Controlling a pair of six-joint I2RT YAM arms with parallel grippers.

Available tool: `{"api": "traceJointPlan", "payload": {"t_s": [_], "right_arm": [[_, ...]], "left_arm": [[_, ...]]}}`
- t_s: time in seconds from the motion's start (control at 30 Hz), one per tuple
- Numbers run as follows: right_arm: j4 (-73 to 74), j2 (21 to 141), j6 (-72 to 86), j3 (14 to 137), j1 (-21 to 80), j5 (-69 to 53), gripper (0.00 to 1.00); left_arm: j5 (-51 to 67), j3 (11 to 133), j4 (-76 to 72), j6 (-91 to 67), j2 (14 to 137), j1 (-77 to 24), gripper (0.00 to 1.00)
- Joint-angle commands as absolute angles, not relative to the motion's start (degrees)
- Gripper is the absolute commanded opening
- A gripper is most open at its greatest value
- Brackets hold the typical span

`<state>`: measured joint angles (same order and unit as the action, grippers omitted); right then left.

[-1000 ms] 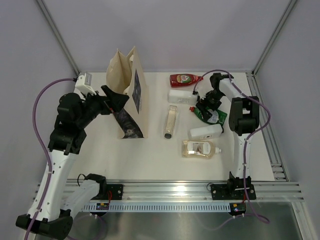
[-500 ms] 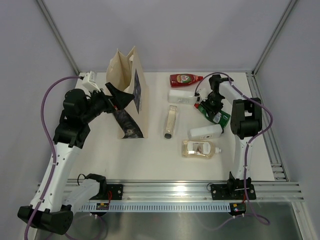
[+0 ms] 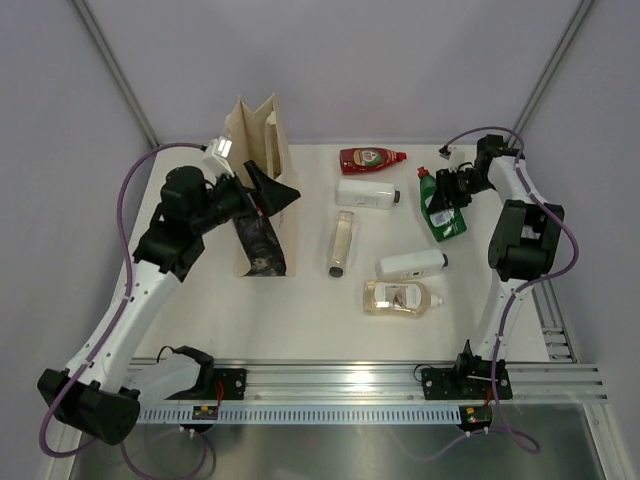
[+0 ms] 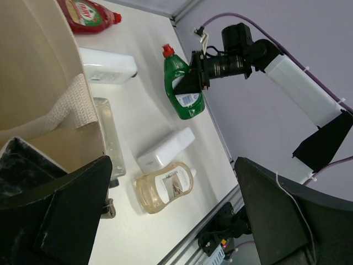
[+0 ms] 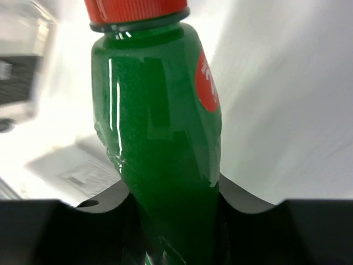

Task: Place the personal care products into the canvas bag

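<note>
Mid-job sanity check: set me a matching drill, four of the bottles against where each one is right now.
Things:
1 red plastic bottle
2 green plastic bottle with red cap
3 clear amber plastic bottle
4 slim clear plastic bottle

Places:
A frontmost of all the bottles
B held in the right gripper
C rearmost of all the bottles
D lying between the beige canvas bag and the white bottle with grey cap

Pairs: 1-C, 2-B, 3-A, 4-D

Left arm (image 3: pixel 138 300), right arm (image 3: pixel 510 178): white links, black joints, purple cables (image 3: pixel 121 205), black fingers (image 4: pixel 60 221).
</note>
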<state>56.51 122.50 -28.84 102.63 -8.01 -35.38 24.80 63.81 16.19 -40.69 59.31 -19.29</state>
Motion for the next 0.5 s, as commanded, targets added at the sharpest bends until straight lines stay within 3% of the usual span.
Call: {"api": "traceJointPlan", "payload": {"t_s": [0.0, 0.27, 0.47], "right_arm": [[50.6, 112.6, -15.4, 101.1, -6.3, -52.3, 0.0], [33.6, 105.0, 7.1, 93.1, -6.2, -68.4, 0.0], [27.2, 99.5, 11.7, 88.1, -5.3, -74.4, 0.0]], "left_arm": [[25.2, 67.6, 14.9, -42.8, 64.9, -24.0, 0.99], [27.2, 75.5, 12.3, -44.0, 77.6, -31.8, 0.99], [26.1, 79.3, 13.0, -41.8, 81.4, -33.4, 0.99]]}}
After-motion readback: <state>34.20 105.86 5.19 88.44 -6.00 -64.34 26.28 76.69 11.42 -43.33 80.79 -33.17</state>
